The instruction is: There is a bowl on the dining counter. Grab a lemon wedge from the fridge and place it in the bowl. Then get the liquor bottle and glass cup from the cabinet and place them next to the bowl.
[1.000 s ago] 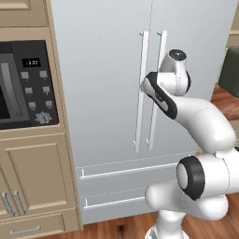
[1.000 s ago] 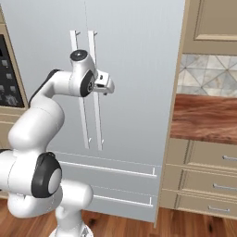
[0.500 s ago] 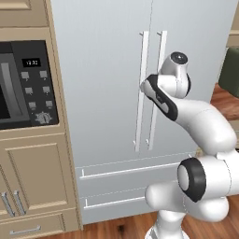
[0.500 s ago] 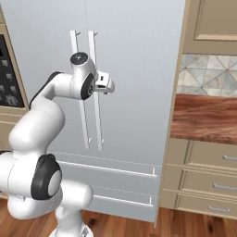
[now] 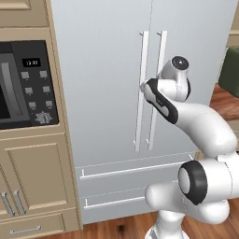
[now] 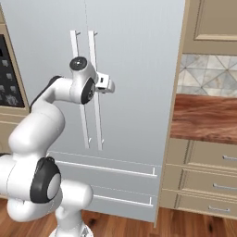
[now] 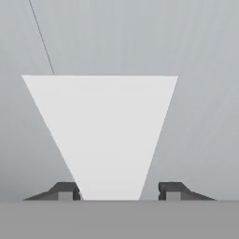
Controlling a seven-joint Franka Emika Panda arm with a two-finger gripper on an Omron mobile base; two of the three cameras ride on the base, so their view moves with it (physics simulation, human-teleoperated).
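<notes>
The grey fridge [image 5: 102,70] [image 6: 139,69] stands shut, with two white vertical handles side by side at the door seam. My gripper [image 5: 144,87] [image 6: 111,85] is pressed up to those handles at mid height. In the hand view one white handle [image 7: 102,130] runs between the two dark fingertips [image 7: 65,190]. The left tip touches it and the right tip stands a small gap off, so my gripper [image 7: 120,191] is still open around the handle. The lemon wedge is hidden behind the shut doors. The bowl, liquor bottle and glass cup are out of view.
A built-in oven with a control panel [image 5: 28,84] sits in tan cabinetry [image 5: 37,172] left of the fridge. Right of it are a wooden counter top [image 6: 206,118], drawers [image 6: 203,185] and an upper cabinet [image 6: 217,18]. Freezer drawers [image 5: 130,170] lie below.
The fingers have drawn closer together around the fridge handle. The arm has sunk slightly lower.
</notes>
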